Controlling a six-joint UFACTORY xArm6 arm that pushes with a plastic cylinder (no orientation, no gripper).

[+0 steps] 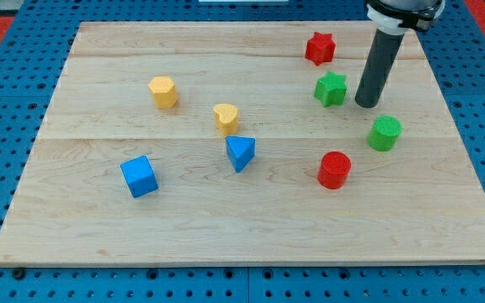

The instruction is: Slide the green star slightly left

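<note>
The green star (pixel 330 88) lies on the wooden board (pixel 99 227) in the upper right part. My tip (pixel 365 103) stands just to the view's right of the star, a small gap apart from it. The rod rises from the tip toward the view's top right. A red star (pixel 319 48) lies above the green star. A green cylinder (pixel 384 133) lies below and right of my tip.
A red cylinder (pixel 334 169) lies lower right of centre. A yellow heart (pixel 226 117) sits just above a blue triangular block (pixel 240 153) at centre. A yellow hexagonal block (pixel 163 91) is at the upper left and a blue cube (pixel 138 176) at the lower left.
</note>
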